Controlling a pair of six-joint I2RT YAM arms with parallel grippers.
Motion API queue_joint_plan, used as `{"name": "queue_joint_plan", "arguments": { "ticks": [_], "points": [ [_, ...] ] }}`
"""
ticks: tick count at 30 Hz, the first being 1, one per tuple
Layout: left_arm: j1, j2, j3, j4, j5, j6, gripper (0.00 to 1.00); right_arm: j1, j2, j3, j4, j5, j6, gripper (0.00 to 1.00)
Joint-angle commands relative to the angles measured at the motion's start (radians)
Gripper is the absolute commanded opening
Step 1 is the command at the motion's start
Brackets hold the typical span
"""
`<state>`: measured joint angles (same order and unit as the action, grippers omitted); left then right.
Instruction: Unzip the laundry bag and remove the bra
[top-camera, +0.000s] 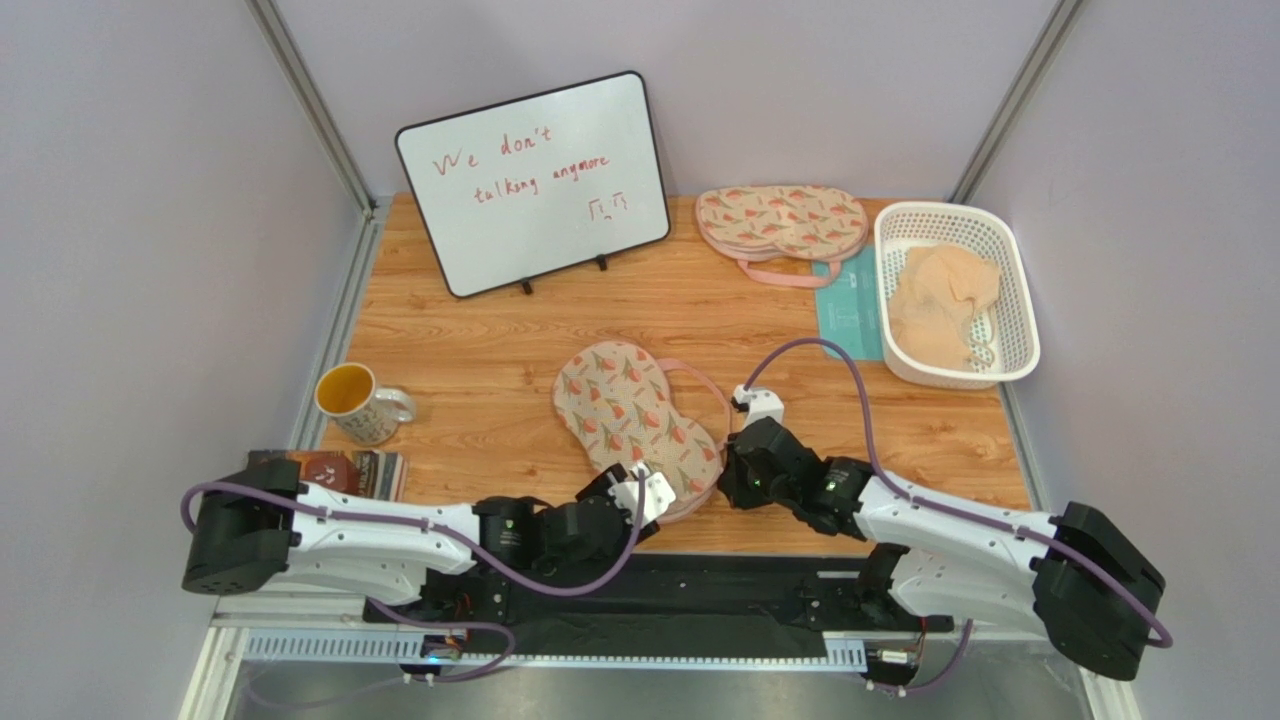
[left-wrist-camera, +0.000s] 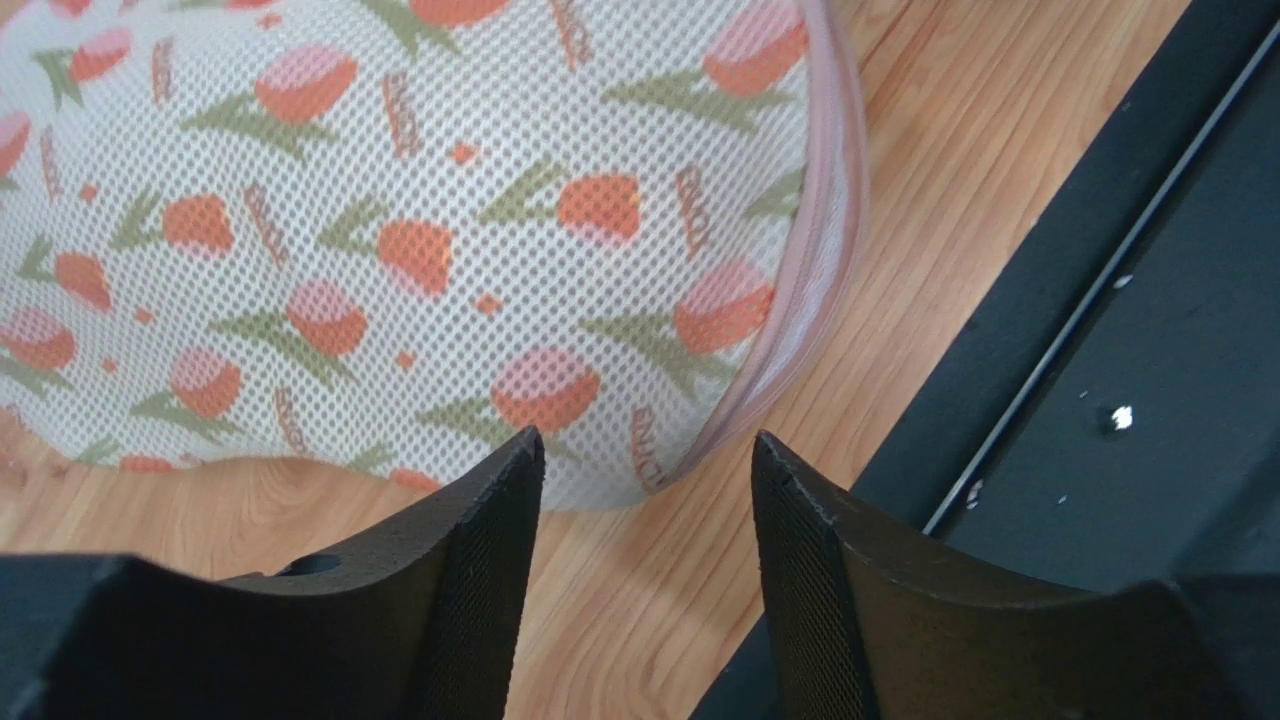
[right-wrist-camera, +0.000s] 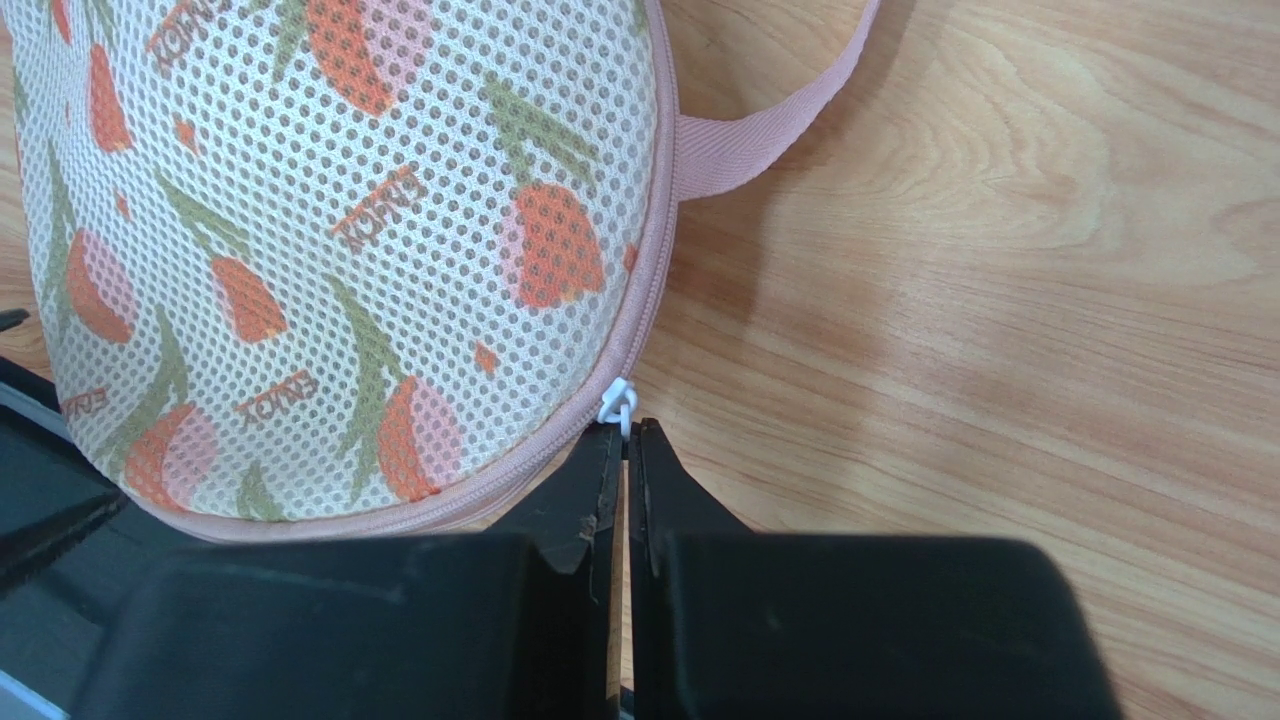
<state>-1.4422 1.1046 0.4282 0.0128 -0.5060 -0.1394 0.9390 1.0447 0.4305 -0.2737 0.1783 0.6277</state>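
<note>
The laundry bag (top-camera: 631, 408), cream mesh with orange-red and green print and pink trim, lies on the wooden table in front of both arms. It also shows in the left wrist view (left-wrist-camera: 391, 225) and the right wrist view (right-wrist-camera: 331, 225). My left gripper (top-camera: 643, 488) is open and empty, with its fingertips (left-wrist-camera: 519, 458) just short of the bag's near end. My right gripper (top-camera: 732, 477) is shut at the bag's right edge, its tips pinching the small white zipper pull (right-wrist-camera: 618, 402) on the pink zipper seam. The bag looks closed. The bra is hidden.
A second printed pouch (top-camera: 781, 222) lies at the back. A white basket (top-camera: 962, 225) holding a pale peach fabric heap (top-camera: 941, 308) is at the back right. A whiteboard (top-camera: 534, 183) stands at the back left. A mug (top-camera: 352, 399) and a book (top-camera: 353, 473) are on the left. A black rail (left-wrist-camera: 1112, 375) runs along the near edge.
</note>
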Motion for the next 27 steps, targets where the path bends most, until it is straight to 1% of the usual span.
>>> {"name": "queue_joint_plan", "arguments": {
  "ticks": [1,7,12,17,20,25,27],
  "points": [
    [-0.023,0.027,0.121,-0.008,0.017,-0.009,0.65,-0.005,-0.008,0.013,0.019,-0.003,-0.014,0.00],
    [-0.023,0.164,0.270,0.032,0.043,0.044,0.67,-0.003,-0.017,0.004,0.021,-0.011,-0.010,0.00],
    [-0.023,0.339,0.388,0.027,0.050,0.047,0.67,-0.003,-0.023,0.001,0.025,-0.014,-0.008,0.00],
    [-0.023,0.464,0.434,0.041,0.044,0.026,0.67,-0.005,-0.034,-0.009,0.025,-0.016,-0.006,0.00],
    [-0.023,0.506,0.451,0.035,0.001,0.015,0.67,-0.003,-0.044,-0.013,0.025,-0.016,-0.008,0.00],
    [-0.023,0.521,0.463,0.016,-0.057,0.004,0.66,-0.005,-0.046,-0.016,0.024,-0.014,-0.008,0.00],
    [-0.024,0.525,0.462,0.006,-0.115,0.000,0.66,-0.003,-0.043,-0.016,0.028,-0.017,-0.011,0.00]
  ]
}}
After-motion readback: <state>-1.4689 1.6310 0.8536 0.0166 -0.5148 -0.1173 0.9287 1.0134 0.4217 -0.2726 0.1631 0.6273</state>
